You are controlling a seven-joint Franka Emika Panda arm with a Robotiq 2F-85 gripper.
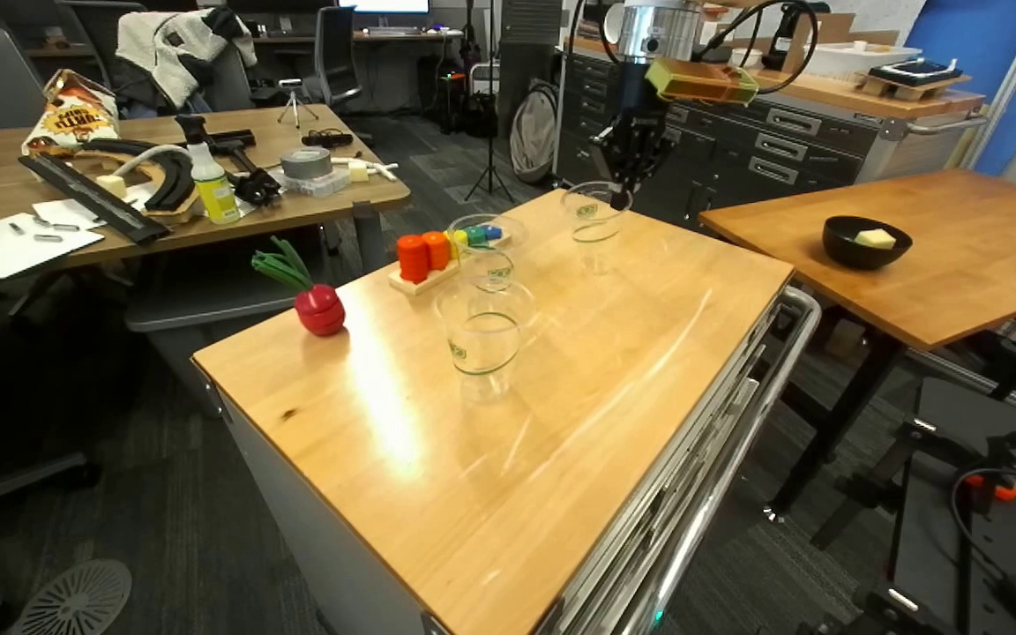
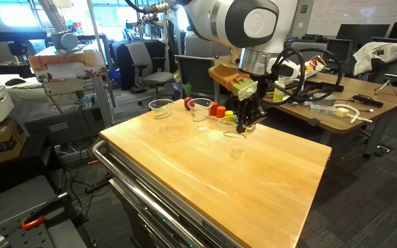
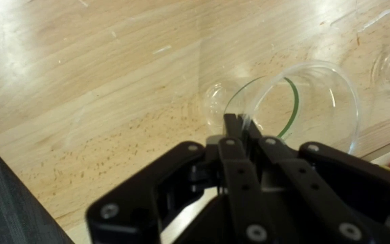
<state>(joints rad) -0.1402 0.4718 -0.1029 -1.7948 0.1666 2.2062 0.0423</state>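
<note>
Watch the cup [image 3: 293,105] here, because plenty could go wrong: it's thin clear plastic, standing on the table [image 1: 578,406] just past the end of the row of blocks [image 1: 436,250], and it's caught by one side of its rim only. Squeeze that hard and the wall could buckle, I'd say; lift from one edge and the whole thing could swing or tip, with nothing bracing the far side. It's smooth stuff, too, so a shallow bite might let it slip out. And mind the neighbours! A second cup [image 2: 201,115] stands near, on the same side as the blocks, so a careless sideways drift could topple one or jostle the other; a third cup [image 2: 163,115] is farther off. Now the claw [image 3: 240,121] itself: it's drawn right in, its fingers [image 3: 230,122] nearly meeting, with just a sliver of rim pinched between them. One finger looks to be inside the cup, its partner outside, though how deep they reach I can't quite tell through that see-through wall. I see it touching nothing else, and the cup looks upright in its grip.
</note>
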